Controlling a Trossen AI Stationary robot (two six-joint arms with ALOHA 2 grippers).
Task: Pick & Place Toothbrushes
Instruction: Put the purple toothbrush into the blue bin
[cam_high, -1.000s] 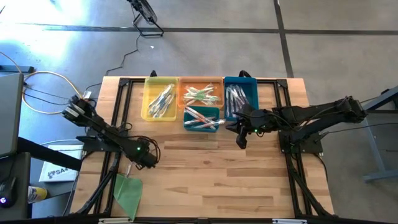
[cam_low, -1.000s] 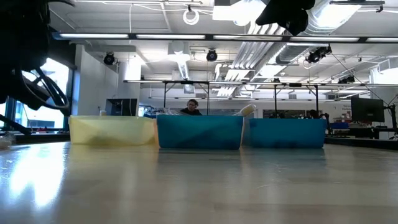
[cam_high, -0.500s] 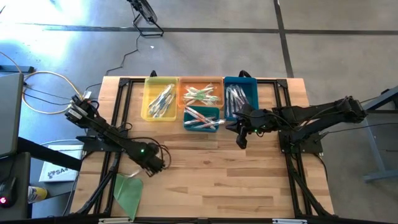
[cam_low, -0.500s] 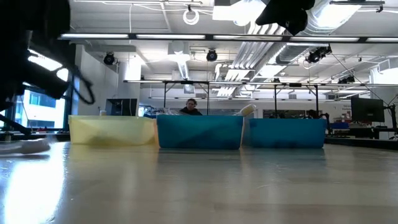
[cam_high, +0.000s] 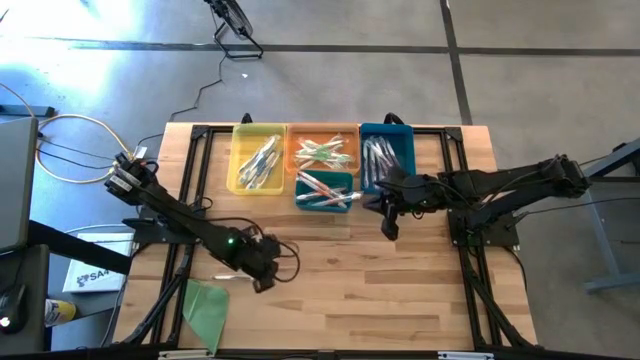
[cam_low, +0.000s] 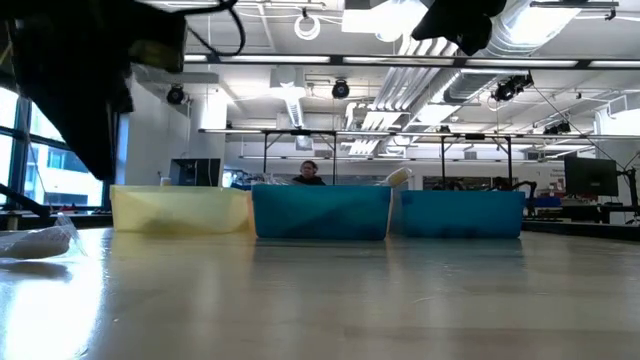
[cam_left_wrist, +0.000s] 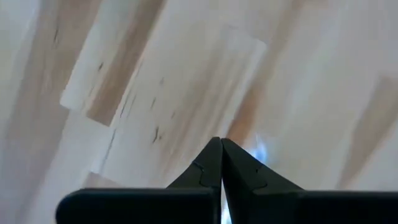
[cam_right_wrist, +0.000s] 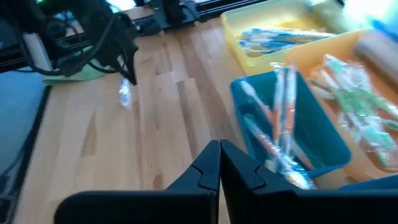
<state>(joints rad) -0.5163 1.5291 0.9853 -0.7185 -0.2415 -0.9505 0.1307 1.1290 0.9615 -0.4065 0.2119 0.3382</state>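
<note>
Toothbrushes (cam_high: 323, 187) are sitting in the four bins (cam_high: 258, 158); I'm seeing one loose on the table (cam_high: 400, 290). Left gripper (cam_high: 265, 283), closed, is hovering mid-table; right gripper (cam_high: 386, 229), closed, is waiting beside the bins.

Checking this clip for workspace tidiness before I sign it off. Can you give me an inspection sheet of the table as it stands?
Surface: wooden table, bare in the middle.
Job's things: toothbrushes lie in four bins at the far edge. One loose toothbrush shows by the left gripper's tips; it lies on the table, not held.
Clutter: green sheet at the near left corner.
Grippers: left gripper shut, over the table near the sheet; right gripper shut, in front of the bins.
Cables: beige cables left of the table; black cable on the floor.
Surroundings: concrete floor; a person far behind the bins.
</note>
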